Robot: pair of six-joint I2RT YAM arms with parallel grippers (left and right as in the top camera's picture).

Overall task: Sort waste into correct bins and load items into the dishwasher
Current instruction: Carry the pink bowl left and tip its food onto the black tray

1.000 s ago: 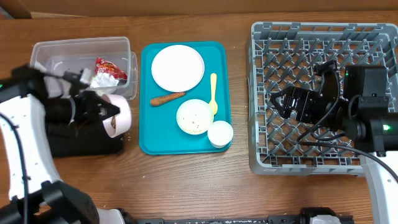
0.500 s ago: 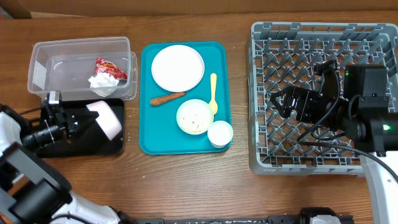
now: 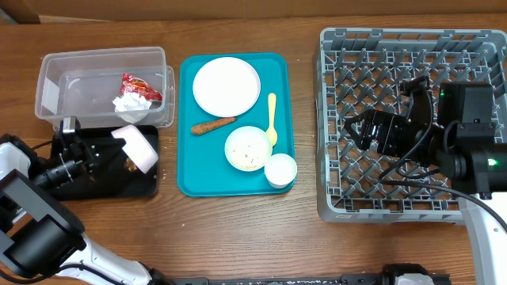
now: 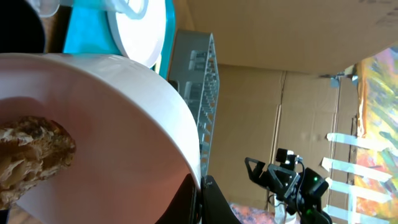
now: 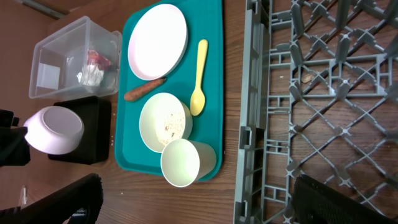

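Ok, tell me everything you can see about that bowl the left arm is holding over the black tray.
The bowl is small, round and pale pinkish-white, smooth and glossy like plastic or ceramic. The left gripper is shut on its rim, holding it tipped on its side above the black tray, with its mouth facing the arm. A brown food lump sits inside.

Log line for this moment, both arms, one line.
left gripper: shut on white bowl, tipped over black tray, brown food lump inside | right gripper: open, empty, over dish rack
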